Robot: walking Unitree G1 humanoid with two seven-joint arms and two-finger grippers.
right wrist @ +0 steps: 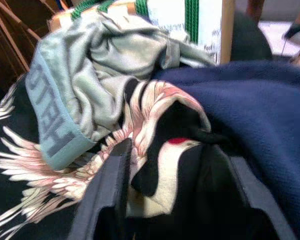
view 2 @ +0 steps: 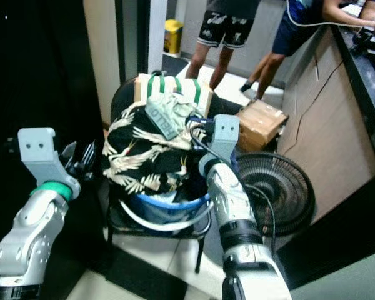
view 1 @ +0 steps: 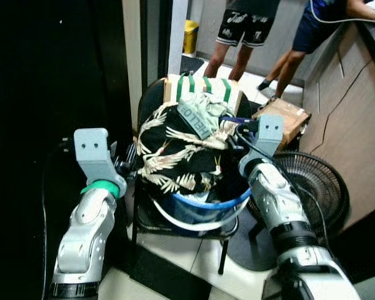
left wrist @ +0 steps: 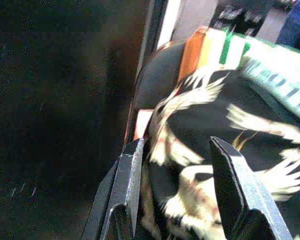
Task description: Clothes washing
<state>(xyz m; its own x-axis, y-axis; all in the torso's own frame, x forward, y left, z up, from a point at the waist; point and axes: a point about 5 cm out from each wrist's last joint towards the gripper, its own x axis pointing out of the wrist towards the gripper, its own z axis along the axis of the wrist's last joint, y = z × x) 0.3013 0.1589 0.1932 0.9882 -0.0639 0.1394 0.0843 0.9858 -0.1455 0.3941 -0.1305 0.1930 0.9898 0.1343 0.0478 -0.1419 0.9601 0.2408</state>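
Your blue basket (view 1: 203,209) sits on the chair (view 1: 175,228), heaped with a crane-print garment (view 1: 175,156) — left pincer (left wrist: 177,200) spread wide at its side, right pincer (right wrist: 165,165) straddling a fold.

shirt (view 1: 175,156): soft printed cloth | basket (view 1: 203,209): glossy plastic | box (view 1: 287,119): matt cardboard

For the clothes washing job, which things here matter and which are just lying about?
Job: blue basin on the chair; black crane-print garment; pale green garment; navy garment; left gripper; right gripper.

Lying about: floor fan; cardboard box; yellow bin; two people.
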